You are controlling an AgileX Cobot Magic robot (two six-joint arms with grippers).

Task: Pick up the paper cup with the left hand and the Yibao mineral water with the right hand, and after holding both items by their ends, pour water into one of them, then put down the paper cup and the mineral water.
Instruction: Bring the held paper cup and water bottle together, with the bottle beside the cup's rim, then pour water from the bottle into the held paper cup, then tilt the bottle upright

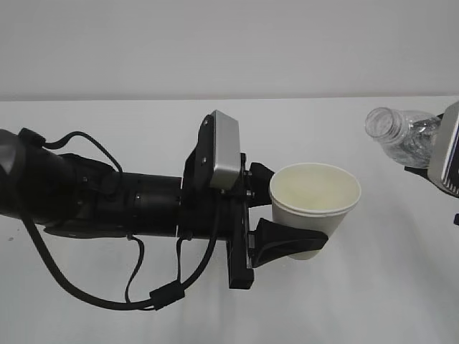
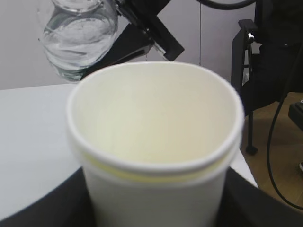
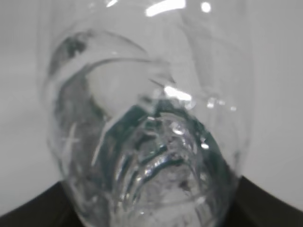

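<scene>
Pouring comes next: our left pincer (image 1: 287,229) clamps the paper cup (image 1: 315,208), right pincer (image 1: 439,170) clamps the tilted Yibao mineral water (image 1: 401,136); we must bring its mouth over the rim.

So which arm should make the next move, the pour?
The right. Its tool holds the Yibao mineral water tilted, open neck toward the paper cup, which the left tool holds upright.

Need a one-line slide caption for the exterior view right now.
Left gripper holds the empty paper cup upright while the tilted Yibao mineral water waits at right, apart from it.
</scene>
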